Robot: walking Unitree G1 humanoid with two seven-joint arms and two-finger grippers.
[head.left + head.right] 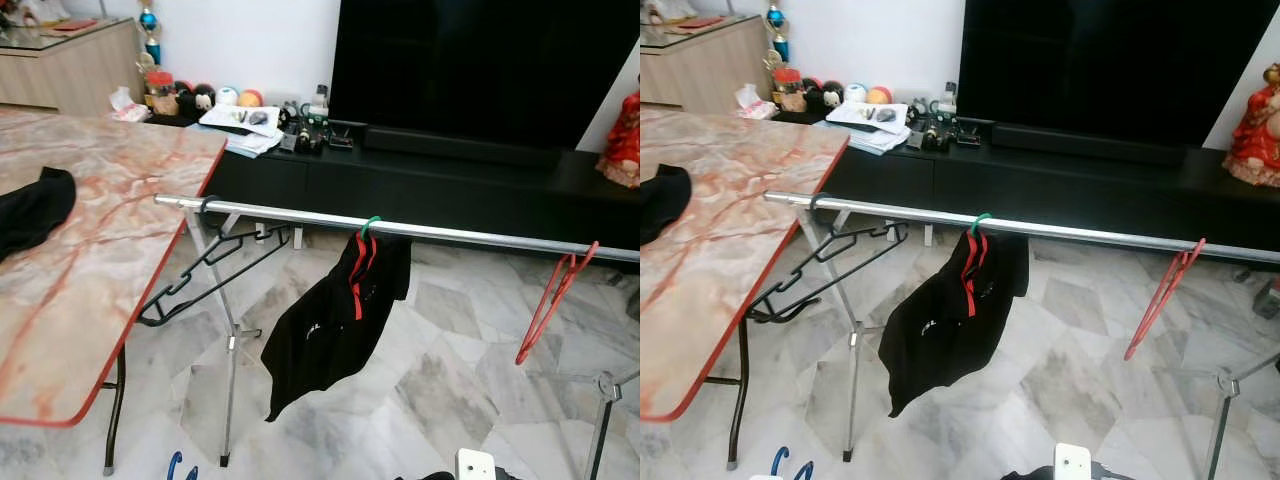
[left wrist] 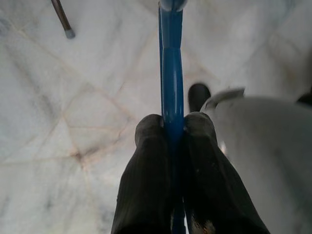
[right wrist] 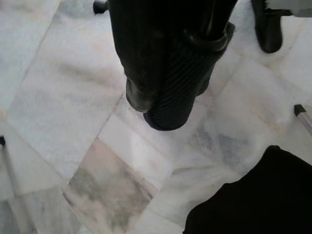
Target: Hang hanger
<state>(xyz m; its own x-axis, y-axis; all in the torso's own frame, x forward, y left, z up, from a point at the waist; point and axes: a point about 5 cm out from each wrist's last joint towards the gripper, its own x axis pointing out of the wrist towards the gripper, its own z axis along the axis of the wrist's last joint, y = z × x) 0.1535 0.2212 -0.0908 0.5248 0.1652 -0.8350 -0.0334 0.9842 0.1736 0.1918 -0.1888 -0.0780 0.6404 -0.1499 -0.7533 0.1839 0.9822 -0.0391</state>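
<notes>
My left hand (image 2: 173,131) pinches the blue plastic hanger (image 2: 171,73) low (right hand (image 3: 165,105) closed, empty), ready for the silver metal rail (image 1: 420,229).

Blue hanger (image 2: 171,73) — thin, glossy — clamped between the left gripper's fingers (image 2: 146,161), low over the marble floor (image 2: 73,122).

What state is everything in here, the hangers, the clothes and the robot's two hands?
Blue plastic hanger: clamped in left gripper, not hung.
Black shirt on green-hooked hanger: hanging from silver rail.
Red hanger: hanging, bare.
Black hanger: hanging, tilted, bare.
Right gripper: shut, holding nothing.
</notes>
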